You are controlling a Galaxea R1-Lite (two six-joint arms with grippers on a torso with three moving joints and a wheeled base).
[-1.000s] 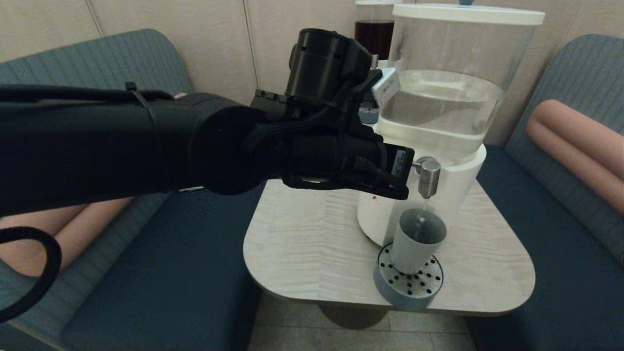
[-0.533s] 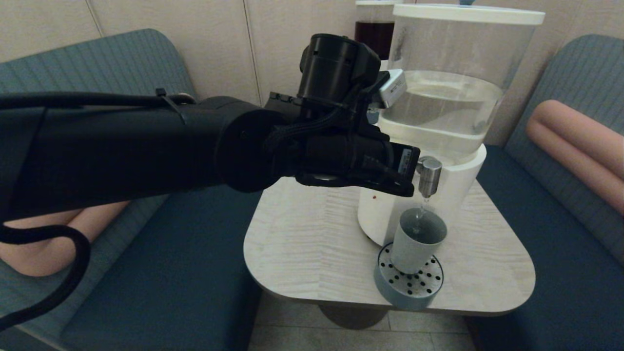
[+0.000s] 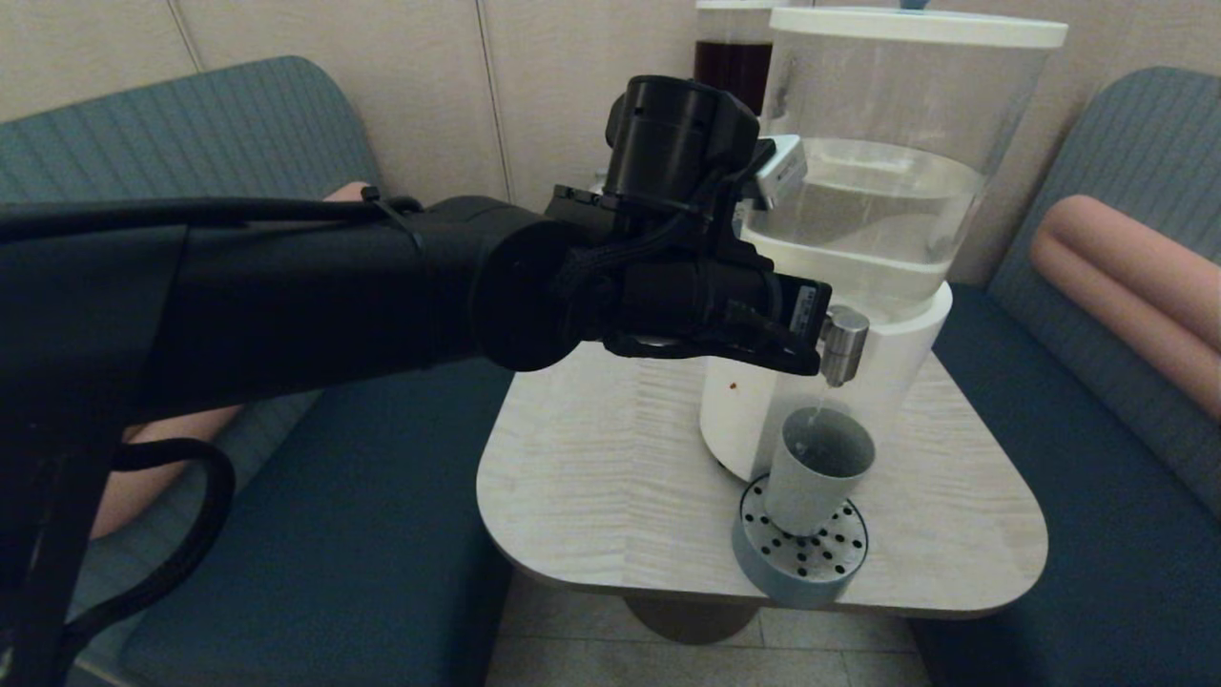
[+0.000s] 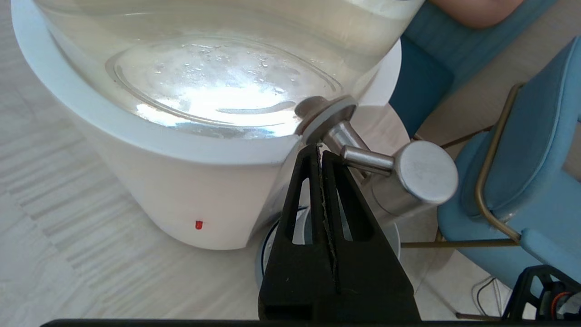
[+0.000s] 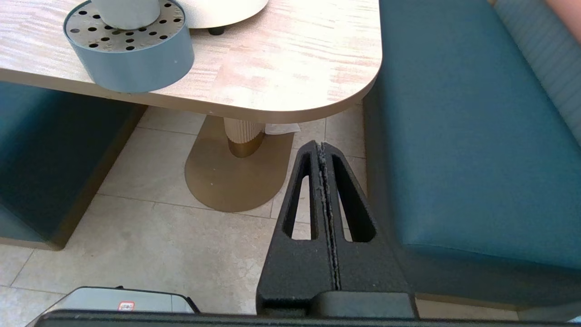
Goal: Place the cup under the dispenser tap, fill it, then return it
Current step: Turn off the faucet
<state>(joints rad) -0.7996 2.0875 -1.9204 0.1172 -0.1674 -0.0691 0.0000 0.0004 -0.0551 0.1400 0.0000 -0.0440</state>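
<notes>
The black left arm reaches forward, its wrist held level. The black left gripper [image 4: 321, 152] has both fingers pressed flat together, tips foremost. The black right gripper [image 5: 321, 147], held low, is likewise closed, fingers pressed together.

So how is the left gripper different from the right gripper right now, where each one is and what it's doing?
The left gripper is up at the dispenser tap, its tips against the tap's stem; the right gripper hangs low beside the table, over the floor tiles. The left arm reaches across above the cup, which stands under the tap on the drip tray; the right touches nothing. Both are shut and empty.
</notes>
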